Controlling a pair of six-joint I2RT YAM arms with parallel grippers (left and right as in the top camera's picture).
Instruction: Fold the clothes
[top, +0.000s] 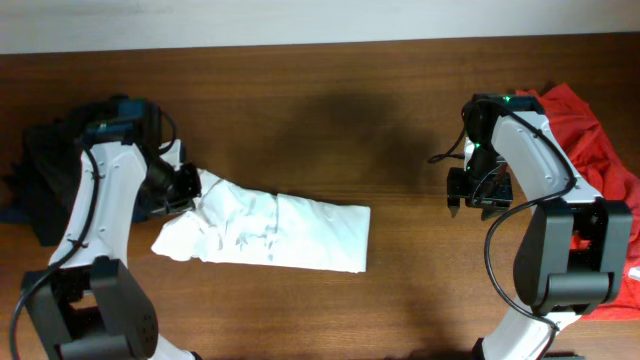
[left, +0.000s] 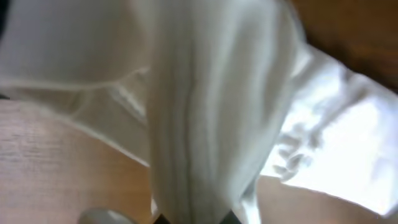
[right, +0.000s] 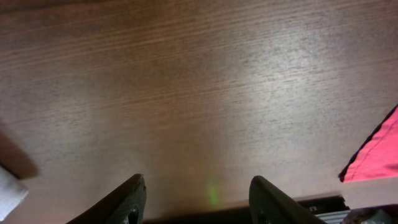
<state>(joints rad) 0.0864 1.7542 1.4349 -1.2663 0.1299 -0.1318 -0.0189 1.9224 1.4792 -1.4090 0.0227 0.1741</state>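
A white garment (top: 275, 232) lies partly folded on the wooden table, left of centre, its left end bunched and lifted. My left gripper (top: 188, 186) is shut on that bunched end; in the left wrist view the white garment (left: 211, 112) hangs from the jaws (left: 194, 219) and fills most of the frame. My right gripper (top: 478, 206) is open and empty over bare wood at the right, well apart from the garment. Its two dark fingers (right: 199, 200) show over the table, with a white corner at the lower left.
A red garment (top: 590, 140) lies heaped at the right edge, behind the right arm; its edge shows in the right wrist view (right: 376, 155). A dark pile of clothes (top: 45, 170) sits at the left edge behind the left arm.
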